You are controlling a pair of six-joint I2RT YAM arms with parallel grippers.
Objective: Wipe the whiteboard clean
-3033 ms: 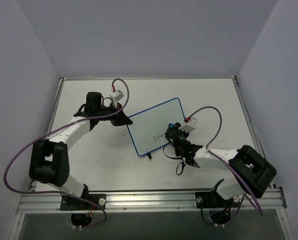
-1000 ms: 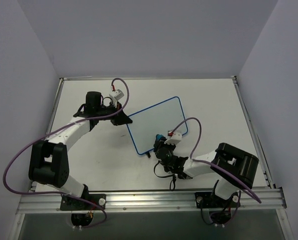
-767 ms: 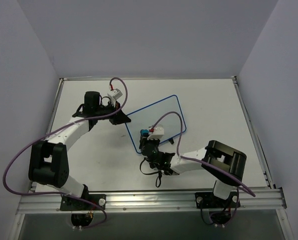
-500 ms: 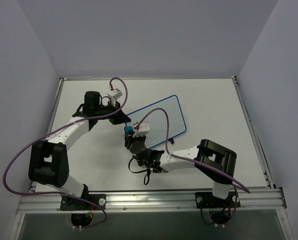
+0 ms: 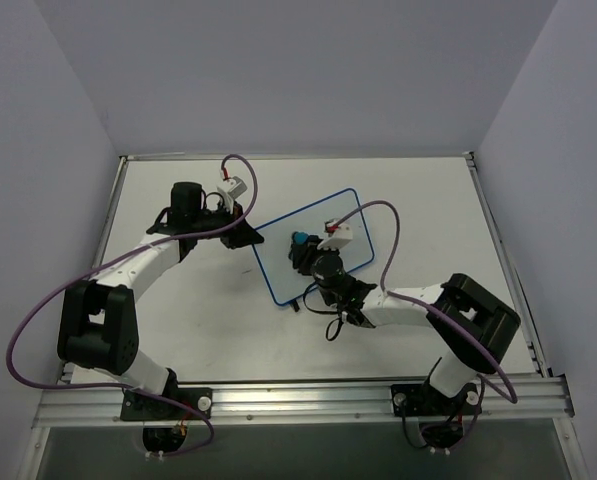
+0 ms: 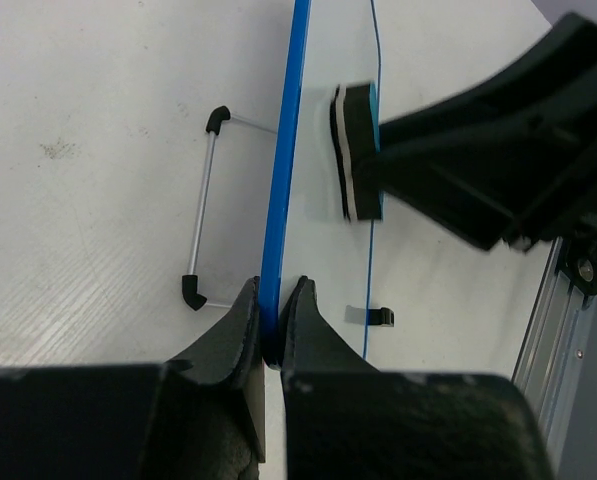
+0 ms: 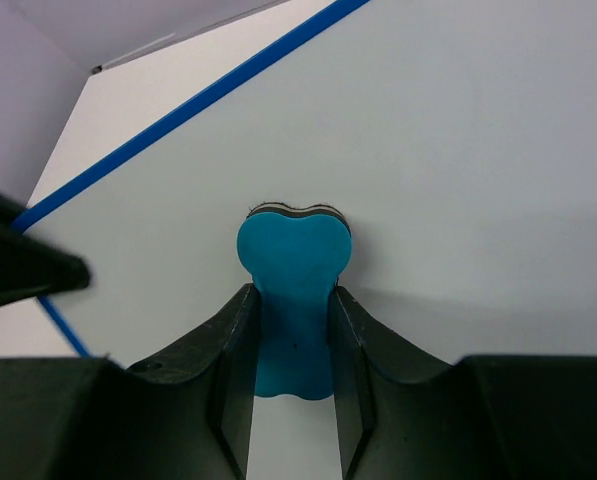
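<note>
The whiteboard, white with a thin blue rim, lies tilted at the table's middle; no writing shows on it. My left gripper is shut on the board's left rim. In the left wrist view its jaws pinch the blue edge. My right gripper is shut on the small blue eraser and presses it on the board's upper left part. In the right wrist view the eraser sits between the fingers, flat against the white surface. The eraser also shows in the left wrist view.
The board's thin wire stand lies on the white table beside the rim, and a small black foot shows past it. A metal rail runs along the near edge. Grey walls close in the left, right and back.
The black writing seen 3 s ago is gone. My right gripper swept the eraser left to the board's left edge, then back right and up. The board turned slightly; my left gripper stayed.
</note>
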